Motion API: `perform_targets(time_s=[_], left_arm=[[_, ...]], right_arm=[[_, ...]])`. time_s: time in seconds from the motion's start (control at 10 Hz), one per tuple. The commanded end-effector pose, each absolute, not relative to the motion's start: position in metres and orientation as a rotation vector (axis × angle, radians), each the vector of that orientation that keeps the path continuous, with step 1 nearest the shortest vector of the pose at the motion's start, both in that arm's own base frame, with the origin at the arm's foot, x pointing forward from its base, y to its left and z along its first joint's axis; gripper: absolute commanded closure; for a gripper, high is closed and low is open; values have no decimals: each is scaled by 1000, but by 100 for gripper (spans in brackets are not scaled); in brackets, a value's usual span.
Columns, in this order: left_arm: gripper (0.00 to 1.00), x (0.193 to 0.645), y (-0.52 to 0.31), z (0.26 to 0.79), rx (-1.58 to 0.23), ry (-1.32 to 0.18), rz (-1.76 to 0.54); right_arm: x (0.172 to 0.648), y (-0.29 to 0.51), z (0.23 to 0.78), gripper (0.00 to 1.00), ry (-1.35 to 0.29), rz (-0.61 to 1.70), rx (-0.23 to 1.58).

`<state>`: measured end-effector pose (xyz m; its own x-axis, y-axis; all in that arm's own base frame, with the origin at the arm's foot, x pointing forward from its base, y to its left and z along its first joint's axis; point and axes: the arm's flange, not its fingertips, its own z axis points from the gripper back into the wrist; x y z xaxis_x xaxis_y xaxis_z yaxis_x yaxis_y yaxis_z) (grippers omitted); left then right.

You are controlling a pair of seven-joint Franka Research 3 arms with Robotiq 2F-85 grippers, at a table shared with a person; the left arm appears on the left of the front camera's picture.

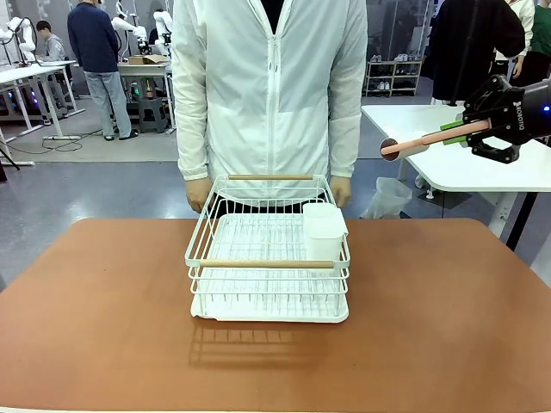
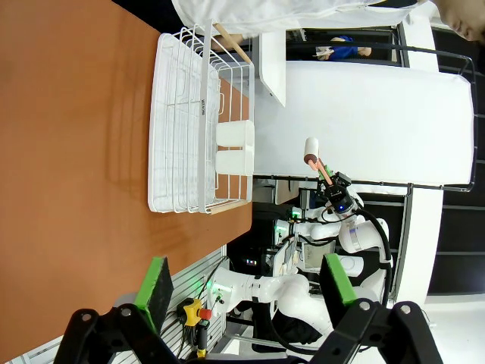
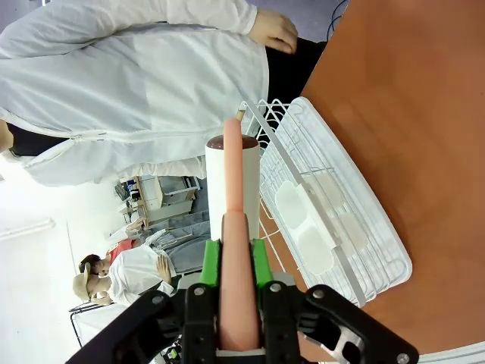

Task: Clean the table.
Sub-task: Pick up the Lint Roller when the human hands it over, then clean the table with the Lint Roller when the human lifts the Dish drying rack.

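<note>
Fingers (image 3: pixel 211 262) of the right gripper (image 3: pixel 235 246) are clamped from both sides on the pinkish handle (image 3: pixel 236 227) of a lint roller (image 1: pixel 413 144), the green pads flat against it. The handle runs straight out between them to the white roll (image 3: pixel 225 178) with its dark end cap. In the front view this gripper hangs high at the right. There the roller lies nearly level, its roll end toward the middle of the picture. The left gripper (image 2: pixel 246 292) has its fingers wide apart with nothing between them, and the table's top lies along one side of its view.

The reddish-brown table spreads across the whole front view. A person (image 1: pixel 271 86) in a white zip jacket stands at its far edge, one hand (image 1: pixel 198 194) and the other (image 1: pixel 342 189) hanging down by the rim, just behind the rack's far corners. A white wire dish rack (image 1: pixel 267 258) stands on the middle of the table, with a wooden bar at its near end and another at its far end. A white utensil holder (image 1: pixel 325 228) stands upright at its right side, toward the near end.
</note>
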<state>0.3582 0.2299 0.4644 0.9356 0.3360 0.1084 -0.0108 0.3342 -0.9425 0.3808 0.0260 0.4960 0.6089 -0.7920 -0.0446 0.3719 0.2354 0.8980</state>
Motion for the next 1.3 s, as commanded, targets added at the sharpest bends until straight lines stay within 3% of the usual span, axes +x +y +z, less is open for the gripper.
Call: perform_targets(time_s=[0.0, 1.2], left_arm=[[0, 356, 232, 465, -1225, -314, 228], [0, 356, 232, 465, -1225, -314, 228]], right_arm=[[381, 27, 496, 93, -471, -839, 1059], [381, 27, 496, 93, -471, -839, 1059]])
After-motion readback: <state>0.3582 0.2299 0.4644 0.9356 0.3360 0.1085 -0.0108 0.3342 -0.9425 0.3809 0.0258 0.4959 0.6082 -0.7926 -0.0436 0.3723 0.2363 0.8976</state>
